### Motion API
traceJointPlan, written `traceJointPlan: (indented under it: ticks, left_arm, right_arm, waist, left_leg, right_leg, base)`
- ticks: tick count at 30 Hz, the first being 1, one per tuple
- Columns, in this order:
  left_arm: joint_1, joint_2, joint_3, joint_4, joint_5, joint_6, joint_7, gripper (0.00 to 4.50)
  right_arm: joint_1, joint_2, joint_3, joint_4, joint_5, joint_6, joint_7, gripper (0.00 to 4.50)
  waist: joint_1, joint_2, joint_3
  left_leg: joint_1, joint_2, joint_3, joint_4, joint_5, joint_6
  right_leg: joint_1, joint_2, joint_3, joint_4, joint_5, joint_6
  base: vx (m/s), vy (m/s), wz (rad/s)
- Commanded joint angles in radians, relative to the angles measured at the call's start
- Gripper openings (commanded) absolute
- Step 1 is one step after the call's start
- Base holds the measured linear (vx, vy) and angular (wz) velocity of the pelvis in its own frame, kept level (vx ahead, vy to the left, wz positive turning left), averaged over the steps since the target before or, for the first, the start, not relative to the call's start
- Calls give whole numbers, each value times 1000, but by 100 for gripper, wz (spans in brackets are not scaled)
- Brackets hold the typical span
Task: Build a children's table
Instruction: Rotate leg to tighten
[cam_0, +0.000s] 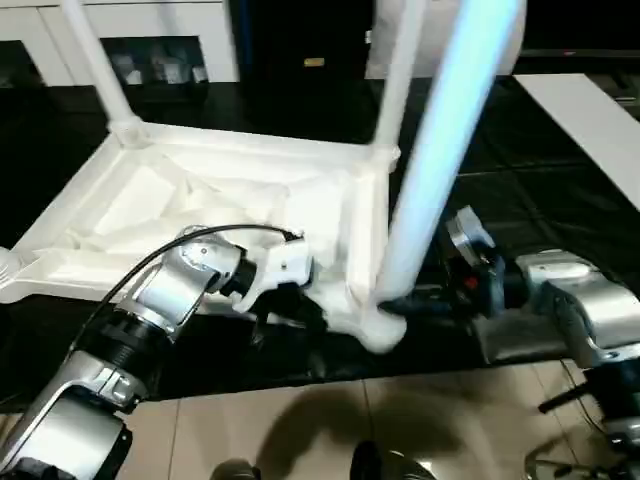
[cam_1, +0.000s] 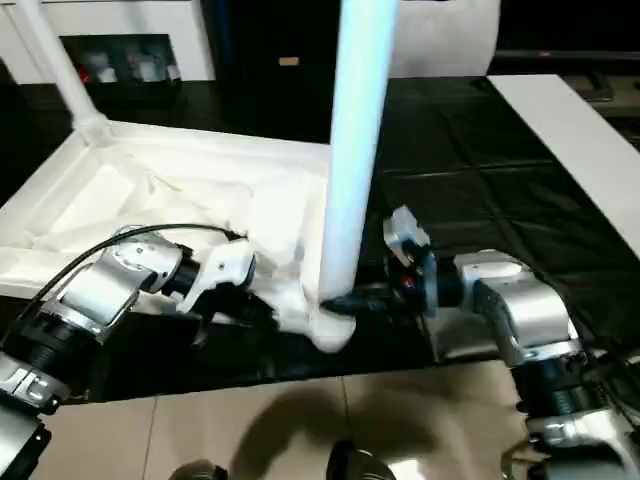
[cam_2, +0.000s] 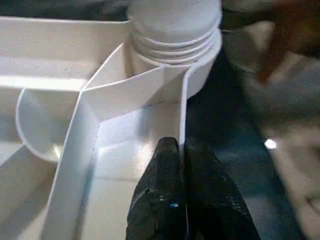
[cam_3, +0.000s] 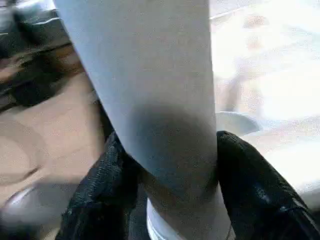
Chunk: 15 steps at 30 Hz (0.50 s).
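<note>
White plastic table top (cam_0: 200, 200) lies upside down on the black counter (cam_1: 470, 150), ribs up, legs standing in its corner sockets. No legible writing. Left tool (cam_2: 182, 165) clenched on a thin rim wall beside the near socket. Right tool (cam_3: 167, 195) grips the near leg (cam_1: 355, 150), a finger (cam_3: 250, 185) on each side, just above the socket.

Glossy smooth white plastic children's table (cam_0: 250, 190), matt black-sheeted work table (cam_0: 520, 200).

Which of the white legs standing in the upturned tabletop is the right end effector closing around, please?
The near-corner leg, closest to the robot: the right end effector straddles its base. The other two legs stand untouched at far corners.
</note>
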<state>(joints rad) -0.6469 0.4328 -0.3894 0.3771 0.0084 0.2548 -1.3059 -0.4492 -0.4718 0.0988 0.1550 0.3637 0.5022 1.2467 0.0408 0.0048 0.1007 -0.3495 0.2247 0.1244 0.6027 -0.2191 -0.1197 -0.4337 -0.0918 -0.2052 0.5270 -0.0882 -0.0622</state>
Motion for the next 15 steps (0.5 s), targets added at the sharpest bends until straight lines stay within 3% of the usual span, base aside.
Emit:
traceJointPlan:
  ticks: [1, 2, 3, 5, 6, 7, 8, 9, 10, 11, 12, 15]
  left_arm:
    - [-8, -65, 5, -53, -17, 50, 75, 0]
    - [-10, -99, 22, -56, -13, 104, 142, 0]
    - [-11, -108, 26, -57, -13, 116, 158, 0]
    - [-20, -179, 60, -53, -1, 194, 277, 0]
    - [-27, -202, 70, -46, 6, 212, 318, 0]
    - [-28, -208, 73, -44, 7, 216, 330, 0]
    - [-37, -234, 84, -30, 16, 228, 381, 0]
    - [-46, -263, 100, -17, 24, 241, 445, 0]
    - [-51, -281, 112, -10, 27, 248, 483, 0]
    - [-58, -302, 120, -2, 34, 252, 524, 0]
    - [-58, -303, 120, -1, 34, 252, 524, 0]
    - [-63, -322, 117, 0, 53, 248, 554, 0]
  right_arm:
    - [-4, 56, 15, -33, -22, 23, -123, 206]
    - [-8, 102, -3, -37, -50, 42, -230, 205]
    - [-9, 115, -9, -38, -55, 48, -258, 204]
    - [-17, 210, -50, -59, -80, 116, -457, 200]
    - [-17, 236, -55, -66, -94, 130, -514, 200]
    - [-17, 243, -56, -68, -98, 134, -530, 199]
    - [-19, 278, -62, -69, -129, 134, -609, 199]
    - [-22, 323, -76, -68, -156, 134, -699, 199]
    - [-22, 349, -86, -67, -170, 131, -751, 199]
    - [-23, 379, -90, -58, -196, 94, -811, 199]
    - [-23, 379, -89, -58, -196, 93, -812, 199]
    - [-21, 405, -88, -38, -221, 9, -851, 265]
  waist:
    - [-4, -17, -82]
    - [-22, -14, -82]
    - [-22, -14, -82]
    - [-50, -11, -81]
    - [-64, -9, -85]
    - [-68, -2, -83]
    - [-77, 7, -82]
    - [-84, 2, -81]
    - [-88, -1, -81]
    - [-93, -6, -83]
    - [-92, -3, -85]
    - [-89, -1, -86]
  left_leg:
    - [-17, -18, 29, -57, -95, 74]
    - [-20, -20, 27, -54, -121, 74]
    - [-20, -20, 27, -54, -121, 74]
    - [-18, -17, 24, -50, -148, 68]
    - [-26, -8, 15, -52, -165, 75]
    - [-25, 3, 10, -55, -174, 80]
    - [-18, 31, 0, -65, -206, 93]
    - [-14, 34, -1, -67, -221, 86]
    - [-10, 20, 6, -63, -220, 81]
    - [-7, -10, 19, -53, -202, 70]
    - [-8, -16, 20, -52, -188, 78]
    - [-14, -5, 14, -58, -163, 101]
  right_leg:
    - [97, -41, 33, -84, -559, 54]
    - [101, -35, 20, -97, -577, 96]
    - [101, -35, 20, -97, -577, 96]
    - [100, -30, 0, -117, -595, 126]
    - [115, -33, -8, -118, -583, 142]
    - [117, -38, -5, -115, -571, 141]
    - [119, -50, 3, -103, -536, 119]
    - [113, -55, 15, -94, -515, 96]
    - [108, -56, 13, -103, -534, 91]
    - [103, -56, 2, -117, -580, 95]
    - [104, -55, -3, -120, -589, 102]
    - [108, -54, 7, -107, -522, 89]
  base:
    - [0, 0, 0]
    - [0, 0, 0]
    - [0, 0, 0]
    - [0, 0, 0]
    - [0, 0, 0]
    - [0, 0, 0]
    - [0, 0, 0]
    - [0, 0, 0]
    - [0, 0, 0]
    - [0, 0, 0]
    - [0, 0, 0]
    - [0, 0, 0]
